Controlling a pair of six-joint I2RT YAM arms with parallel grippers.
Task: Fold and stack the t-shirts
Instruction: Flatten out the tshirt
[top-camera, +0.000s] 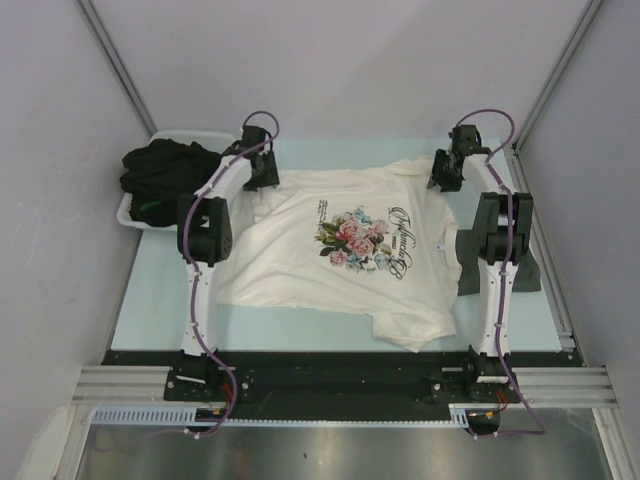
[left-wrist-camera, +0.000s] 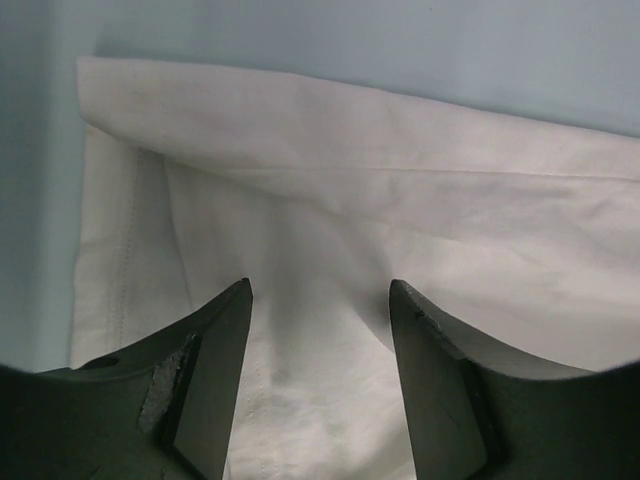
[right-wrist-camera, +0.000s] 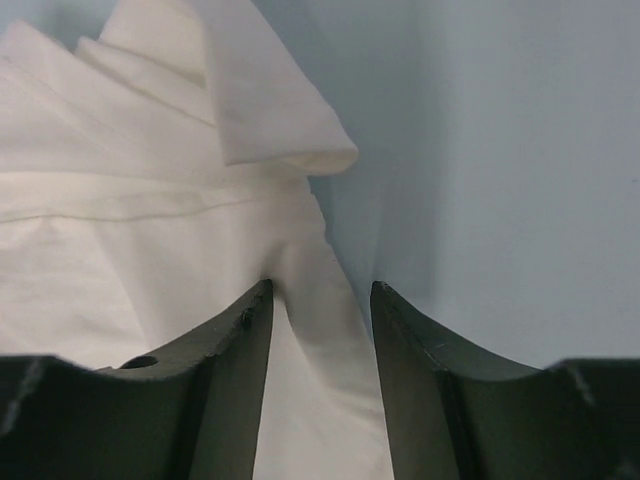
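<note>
A cream-white t-shirt (top-camera: 340, 260) with a pink rose print lies spread face up on the pale blue table (top-camera: 150, 300). My left gripper (top-camera: 262, 178) is down on its far left corner. Its jaws (left-wrist-camera: 320, 285) are open, with a raised fold of the cream cloth (left-wrist-camera: 320, 200) between them. At the far right corner, my right gripper (top-camera: 443, 180) is down on the shirt too. There the jaws (right-wrist-camera: 323, 285) stand open astride a ridge of the cloth (right-wrist-camera: 320, 330) at the shirt's edge. Black t-shirts (top-camera: 165, 175) lie heaped in a tub. A dark grey t-shirt (top-camera: 530, 272) lies under the right arm.
The white plastic tub (top-camera: 130, 215) sits at the back left corner of the table. Grey walls and metal rails close in the back and sides. Both arm bases stand at the near edge.
</note>
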